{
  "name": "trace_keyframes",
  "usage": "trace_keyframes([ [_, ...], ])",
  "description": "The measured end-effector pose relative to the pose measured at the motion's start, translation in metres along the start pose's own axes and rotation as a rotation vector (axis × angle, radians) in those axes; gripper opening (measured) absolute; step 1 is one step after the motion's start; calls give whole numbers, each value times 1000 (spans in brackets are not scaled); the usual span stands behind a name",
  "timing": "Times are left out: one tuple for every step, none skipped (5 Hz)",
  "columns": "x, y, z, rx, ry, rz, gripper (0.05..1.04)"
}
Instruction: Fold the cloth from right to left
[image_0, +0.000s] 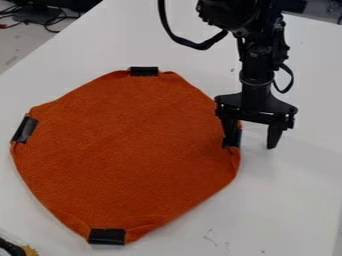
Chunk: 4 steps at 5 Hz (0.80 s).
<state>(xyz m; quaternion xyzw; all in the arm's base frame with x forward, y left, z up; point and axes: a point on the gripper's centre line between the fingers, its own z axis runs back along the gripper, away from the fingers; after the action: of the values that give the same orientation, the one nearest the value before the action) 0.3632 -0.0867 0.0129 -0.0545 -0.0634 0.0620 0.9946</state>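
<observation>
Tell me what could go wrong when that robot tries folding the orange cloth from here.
The open gripper has one finger at the cloth's taped edge and the other out over the white table, so closing might catch only a sliver, or nothing. The edge there looks puckered, so it could bunch up. Nothing visible holds the cloth down, so all of it might slide.

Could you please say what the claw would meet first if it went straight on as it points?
Pointing down, the claw would likely meet the right-hand tape on the cloth with one finger and the table with the other; any gap is unclear.
</observation>
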Motion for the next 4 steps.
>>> trace_keyframes([
  [0, 1, -1, 2, -1, -4, 1001],
  [0, 3, -2, 3, -8, -9, 948],
  [1, 9, -4, 17, -9, -11, 669],
  [5, 13, -6, 47, -12, -18, 390],
])
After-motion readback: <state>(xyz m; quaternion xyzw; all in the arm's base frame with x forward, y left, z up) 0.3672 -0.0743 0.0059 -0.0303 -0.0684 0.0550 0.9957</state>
